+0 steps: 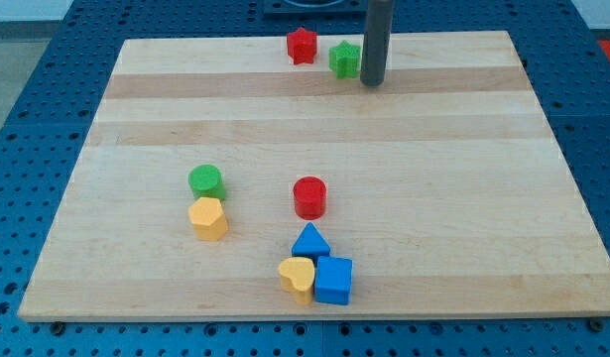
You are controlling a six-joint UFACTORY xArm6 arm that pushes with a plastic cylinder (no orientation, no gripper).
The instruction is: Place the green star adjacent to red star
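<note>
A pale wooden surface [314, 129] lies on a blue perforated base [27, 129], seen from a slightly raised angle; the dark rod comes down from the view's top, and my tip [372, 84] rests on the wood near the far edge, just to the view's right of the green star [345, 59]; the tool is a plain rod with nothing that opens or closes, and it grips nothing. Whether my tip actually touches the green star is hard to say, since the rod overlaps the block's right side from this angle; they are at least just beside each other. The red star [302, 46] sits to the view's left of the green star, near it but with a narrow strip of wood between them (so the two stars are apart, not touching). Lower down, a green cylinder [205, 180] stands right above a yellow block [208, 218]; a red cylinder [309, 196] stands alone near the middle; at the view's bottom a blue triangle [310, 241], a yellow heart-like block [297, 276] and a blue cube [333, 280] are bunched together.
</note>
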